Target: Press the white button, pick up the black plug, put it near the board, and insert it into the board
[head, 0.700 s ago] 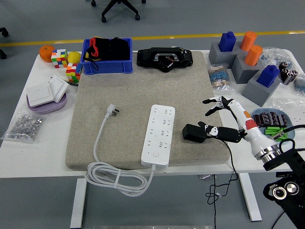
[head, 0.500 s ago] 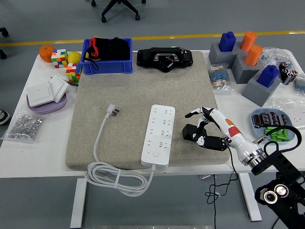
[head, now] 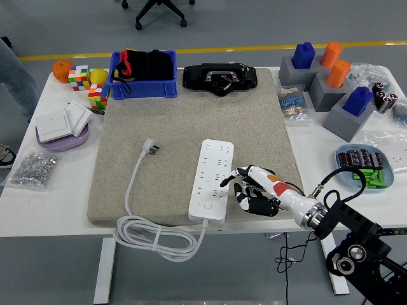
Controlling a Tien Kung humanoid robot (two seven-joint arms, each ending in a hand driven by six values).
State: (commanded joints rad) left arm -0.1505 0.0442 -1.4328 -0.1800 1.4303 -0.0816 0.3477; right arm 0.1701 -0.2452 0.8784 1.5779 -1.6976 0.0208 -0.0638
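Note:
The white power strip point(head: 213, 178) lies on the grey felt mat point(head: 184, 127), with its white button point(head: 208, 205) at the near end. Its own white plug point(head: 151, 147) and coiled cord point(head: 152, 238) lie to its left. My right hand point(head: 248, 189) hovers low at the mat's near right, just right of the strip and reaching toward it. The black plug is mostly hidden under that hand; only dark shapes point(head: 256, 204) show beneath it, and I cannot tell whether they are the plug or parts of the hand. My left arm is out of sight.
A blue bin point(head: 143, 75) and a black device point(head: 220, 78) stand at the mat's far edge. Grey blocks with blue and orange pegs point(head: 331, 82) and a dish of batteries point(head: 362, 166) are on the right. Switches, cubes and fruit sit at the left. A person's leg point(head: 13, 70) shows at far left.
My right hand has swept left and toward the near edge, from beside the black plug to over it, ending right next to the power strip. A person's leg has come into view.

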